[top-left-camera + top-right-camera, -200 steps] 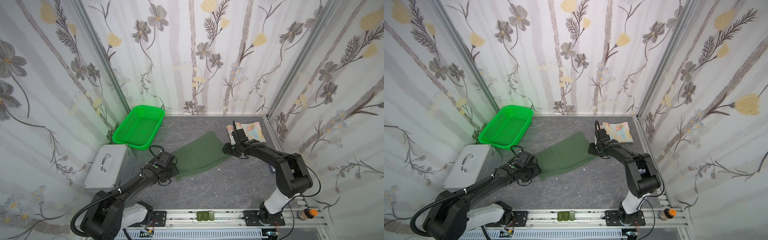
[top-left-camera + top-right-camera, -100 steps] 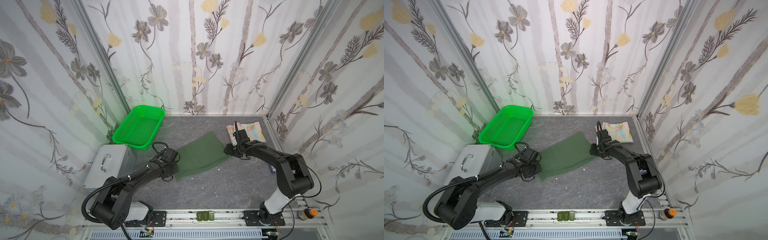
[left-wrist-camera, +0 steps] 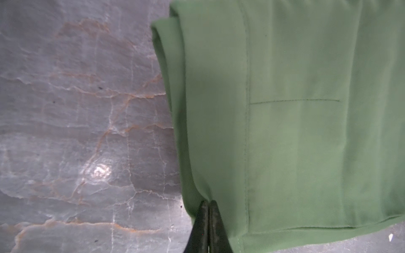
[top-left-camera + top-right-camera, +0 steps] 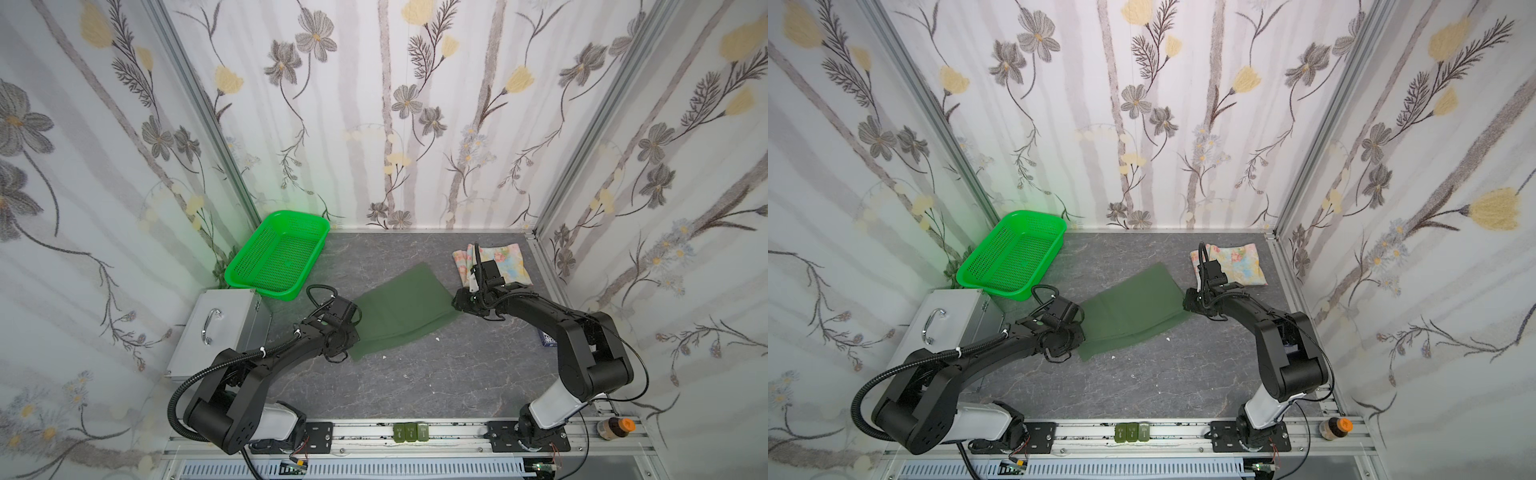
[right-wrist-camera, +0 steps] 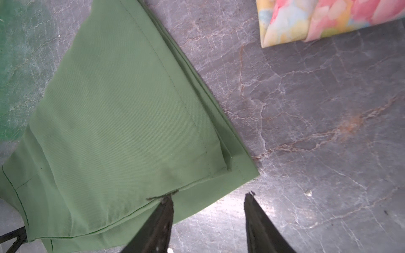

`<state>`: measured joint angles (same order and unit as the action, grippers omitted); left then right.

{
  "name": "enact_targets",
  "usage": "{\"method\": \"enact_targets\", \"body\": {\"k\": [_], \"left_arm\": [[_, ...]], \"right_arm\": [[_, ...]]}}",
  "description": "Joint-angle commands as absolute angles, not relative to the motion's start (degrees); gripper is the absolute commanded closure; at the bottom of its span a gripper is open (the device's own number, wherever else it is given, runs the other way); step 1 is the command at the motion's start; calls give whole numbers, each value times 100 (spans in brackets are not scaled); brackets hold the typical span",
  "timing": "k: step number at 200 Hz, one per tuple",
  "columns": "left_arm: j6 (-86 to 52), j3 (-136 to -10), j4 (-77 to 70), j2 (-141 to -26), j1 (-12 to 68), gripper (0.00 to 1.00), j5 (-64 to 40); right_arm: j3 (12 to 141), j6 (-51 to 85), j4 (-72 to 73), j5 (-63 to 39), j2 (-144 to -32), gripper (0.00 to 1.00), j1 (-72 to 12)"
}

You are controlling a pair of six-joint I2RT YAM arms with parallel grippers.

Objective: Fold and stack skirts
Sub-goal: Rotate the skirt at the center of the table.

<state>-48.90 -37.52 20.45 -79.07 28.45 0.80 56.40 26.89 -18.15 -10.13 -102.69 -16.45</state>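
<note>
One claw point(image 3: 208, 203) shut on green skirt point(image 3: 295, 135)

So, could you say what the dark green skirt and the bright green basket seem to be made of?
Dark green skirt: likely woven cotton-type twill, matte; fine diagonal ribs and stitched seams show. Bright green mesh basket: apparently moulded plastic, glossy, with perforated walls.

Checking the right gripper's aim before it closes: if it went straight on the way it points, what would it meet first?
Probably the green skirt's corner: the open right gripper sits at its hem, one finger at the cloth, the other over bare table.
</note>
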Motion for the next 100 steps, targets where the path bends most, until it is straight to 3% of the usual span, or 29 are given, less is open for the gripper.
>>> {"method": "enact_targets", "body": {"k": [1,29,58,100], "left_arm": [[-4854,-3796,1867,-7935,2839,100,114],[-4867,-3796,1870,-7837,2841,100,127],[-4860,-3819,1872,-7688,2832,100,158],[-4878,-3867,1872,-7533,2802,100,115]], "right_arm": [[5603,2600,-1775,-965,-10206,46,-1606],[5545,2580,-1720,-975,-10297,46,-1600],[5688,2631,-1505,-1062,-10665,59,-1591],[6059,2696,-1372,-1210,-11010,54,-1581]]}}
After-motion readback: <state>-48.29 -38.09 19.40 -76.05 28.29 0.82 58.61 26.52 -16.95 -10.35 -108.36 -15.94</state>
